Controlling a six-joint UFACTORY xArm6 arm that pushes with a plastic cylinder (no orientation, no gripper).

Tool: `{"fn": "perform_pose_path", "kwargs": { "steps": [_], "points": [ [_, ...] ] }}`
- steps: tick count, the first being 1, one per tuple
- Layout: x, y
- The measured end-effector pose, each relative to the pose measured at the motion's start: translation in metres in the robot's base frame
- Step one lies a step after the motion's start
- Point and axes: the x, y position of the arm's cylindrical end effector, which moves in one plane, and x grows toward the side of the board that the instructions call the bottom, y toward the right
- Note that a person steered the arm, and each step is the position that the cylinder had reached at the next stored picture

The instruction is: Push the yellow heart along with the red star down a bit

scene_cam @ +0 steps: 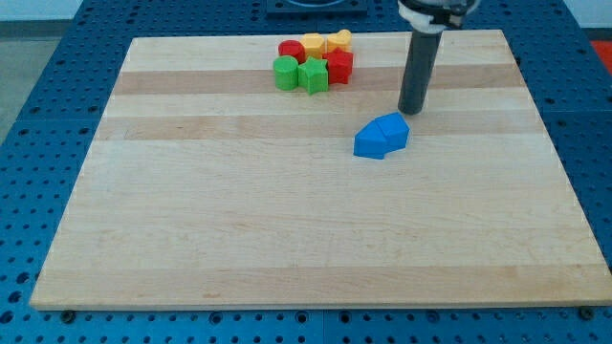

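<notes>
The yellow heart (338, 40) lies near the board's top edge, at the right end of a tight cluster. The red star (339, 65) sits just below it, touching. My tip (410, 111) stands on the board to the right of and below that cluster, well apart from the heart and star. It is just above the two blue blocks (382, 136), close to their top edge.
The cluster also holds a yellow hexagon block (313, 45), a red block (290, 49), a green round block (285, 73) and a green star-like block (312, 75). The wooden board (287, 220) lies on a blue perforated table (57, 57).
</notes>
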Motion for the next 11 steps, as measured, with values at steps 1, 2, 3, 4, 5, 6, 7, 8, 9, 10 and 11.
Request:
{"fn": "perform_pose_path", "kwargs": {
  "steps": [1,2,3,4,5,6,7,8,9,10,11],
  "points": [
    [-0.034,0.0],
    [-0.072,0.0],
    [-0.11,0.0],
    [-0.148,-0.018],
    [-0.153,-0.045],
    [-0.152,-0.08],
    [-0.152,-0.113],
    [-0.152,-0.118],
    [-0.15,-0.115],
    [-0.135,-0.107],
    [-0.12,-0.094]
  ]
}}
